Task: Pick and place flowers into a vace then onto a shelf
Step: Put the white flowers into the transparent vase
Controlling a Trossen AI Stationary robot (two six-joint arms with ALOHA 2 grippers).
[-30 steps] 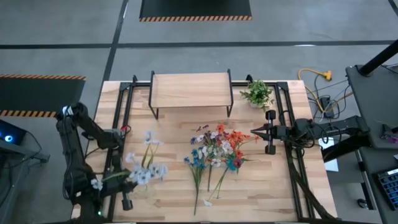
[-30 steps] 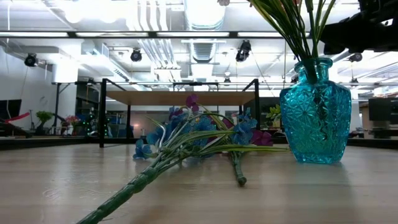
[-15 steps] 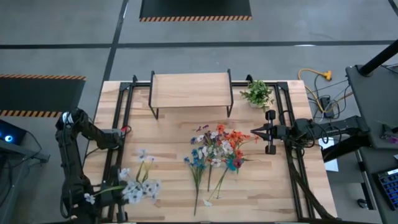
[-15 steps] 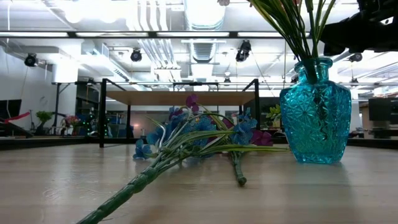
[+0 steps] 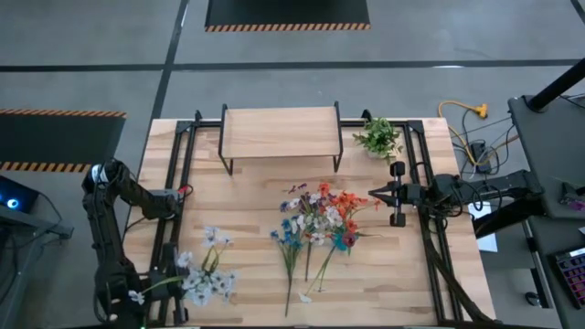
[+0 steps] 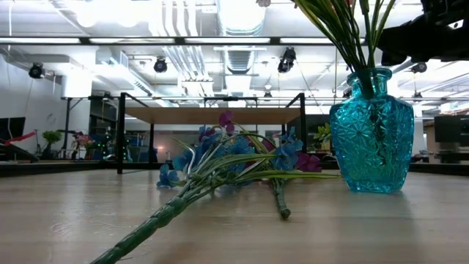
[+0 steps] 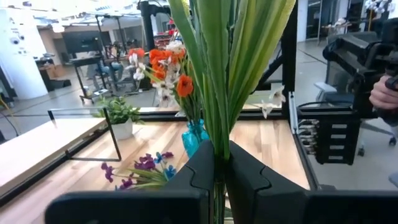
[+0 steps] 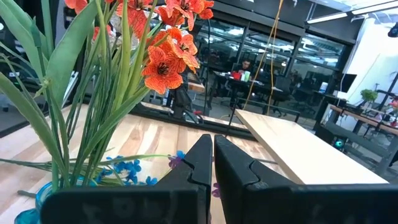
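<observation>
Since the earlier frame the left gripper has drawn back toward the table's near-left corner, carrying its white flowers with it; the right gripper has not moved. The left fingers are clamped on a bunch of green stems, seen edge-on in the left wrist view. The right gripper is closed and empty, just beside the blue vase, which stands mid-table already holding orange blooms. More flowers lie flat on the table near the vase. The shelf at the far edge is bare. To do this step well, the held bunch should probably be raised stems-down, aligned over the narrow neck, and lowered without snagging the stems already inside or tipping the vase.
</observation>
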